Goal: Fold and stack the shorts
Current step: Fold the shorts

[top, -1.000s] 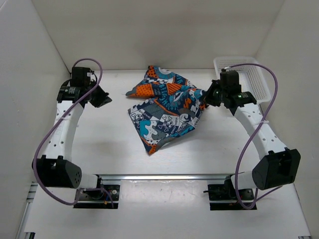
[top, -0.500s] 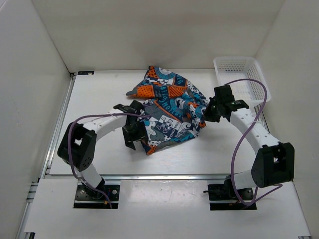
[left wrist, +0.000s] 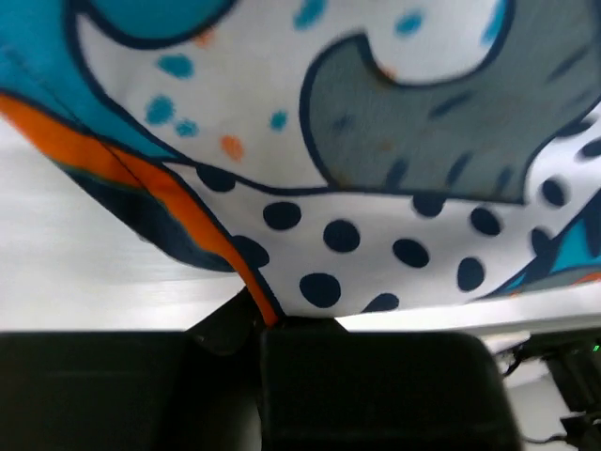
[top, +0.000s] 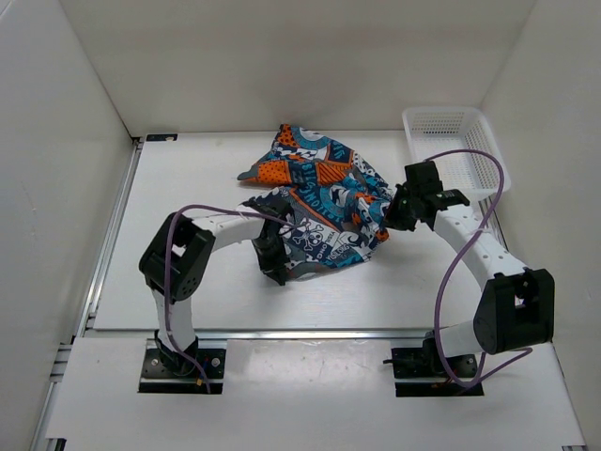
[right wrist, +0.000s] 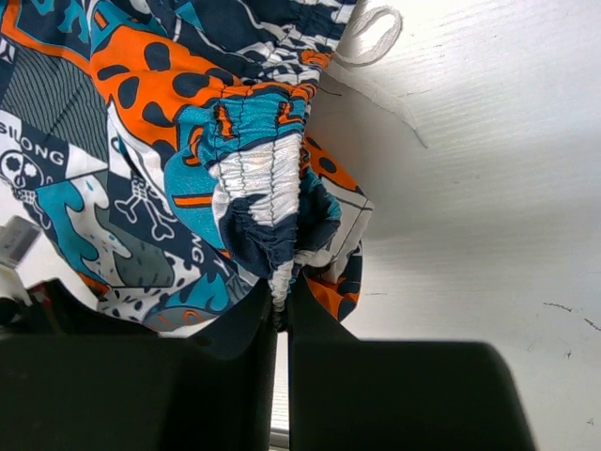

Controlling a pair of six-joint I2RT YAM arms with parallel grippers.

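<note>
The shorts (top: 324,207), printed in teal, orange, white, grey and navy with skulls, lie crumpled on the middle of the white table. My left gripper (top: 272,256) is at their near left corner. In the left wrist view the orange hem (left wrist: 202,249) of the shorts (left wrist: 376,141) runs into the narrow gap of my left gripper (left wrist: 255,324), which is shut on it. My right gripper (top: 390,212) is at their right end. In the right wrist view it (right wrist: 280,305) is shut on the gathered waistband (right wrist: 268,202), with a white drawstring (right wrist: 371,38) loose on the table.
A white plastic mesh basket (top: 439,114) stands at the back right corner, just behind the right arm. White walls close the table on the left, back and right. The arm bases sit on a rail (top: 300,333) at the near edge.
My left arm has swung from the far left of the table in to the shorts' near left corner and closed on the hem. My right gripper has stayed on the waistband, shifting slightly nearer.
</note>
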